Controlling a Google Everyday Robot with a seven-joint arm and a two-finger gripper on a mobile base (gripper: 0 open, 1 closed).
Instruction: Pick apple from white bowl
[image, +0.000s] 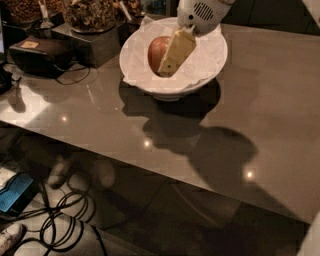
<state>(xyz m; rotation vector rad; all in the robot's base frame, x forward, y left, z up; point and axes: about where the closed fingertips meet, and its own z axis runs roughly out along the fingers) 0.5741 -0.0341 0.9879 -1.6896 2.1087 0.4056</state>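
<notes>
A: Whereabouts of the apple (156, 52)?

B: At the white bowl (210, 75), a little left of its middle. Seen against the crumpled paper lining (205, 47). Reddish on the left flank, paler toward the right, smooth and shiny.

A: And the gripper (172, 55)?

B: Rising above the white bowl, reaching in from over its far rim. Cream-coloured, slanted down and to the left, laid across the right side of the apple. Above that, a white wrist housing (200, 11) with a small vent grille, right over the bowl's far rim.

A: Clenched, released, or grasping something?

B: Cannot tell. Only the near, right side of the apple covered; anything behind the fruit hidden from here.

A: Standing of the bowl itself?

B: Upright on a glossy grey table (260, 100). Throwing a dark shadow (200, 145) forward, from under the bowl toward the near table edge.

A: Anything else around the bowl?

B: Behind and left of the bowl, glass jars of nuts (87, 12) on a black box (92, 45), near the bowl but apart from it. Farther left of the bowl, a dark device (37, 52) lying flat. Well forward and left of the bowl, beyond the table edge, looped cables (65, 225) and a blue object (15, 192) down on the floor.
</notes>
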